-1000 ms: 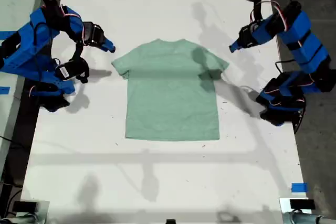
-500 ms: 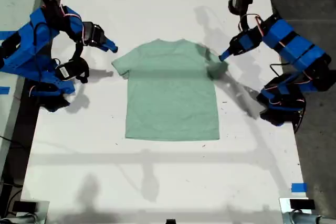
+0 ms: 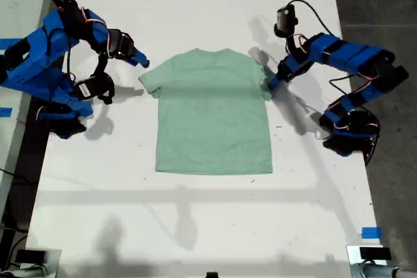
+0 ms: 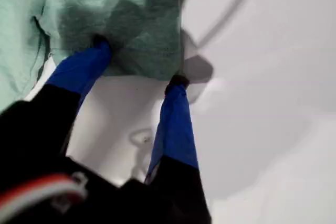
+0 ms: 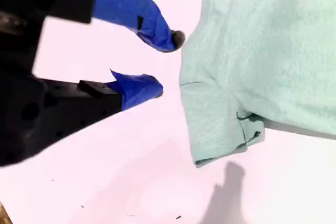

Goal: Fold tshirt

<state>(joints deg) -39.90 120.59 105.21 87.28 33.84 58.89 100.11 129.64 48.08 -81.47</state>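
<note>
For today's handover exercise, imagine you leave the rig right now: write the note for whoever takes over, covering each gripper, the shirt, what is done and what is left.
My first gripper: open, jaws straddling the edge of the tshirt sleeve on the exterior view's right; not yet closed on it.
My second gripper: open, beside the other sleeve, apart from the cloth, on the exterior view's left.
Tshirt: flat on the white table, collar toward the exterior view's top.
Done: nothing folded.
Left: grip the sleeves, then every fold.
</note>
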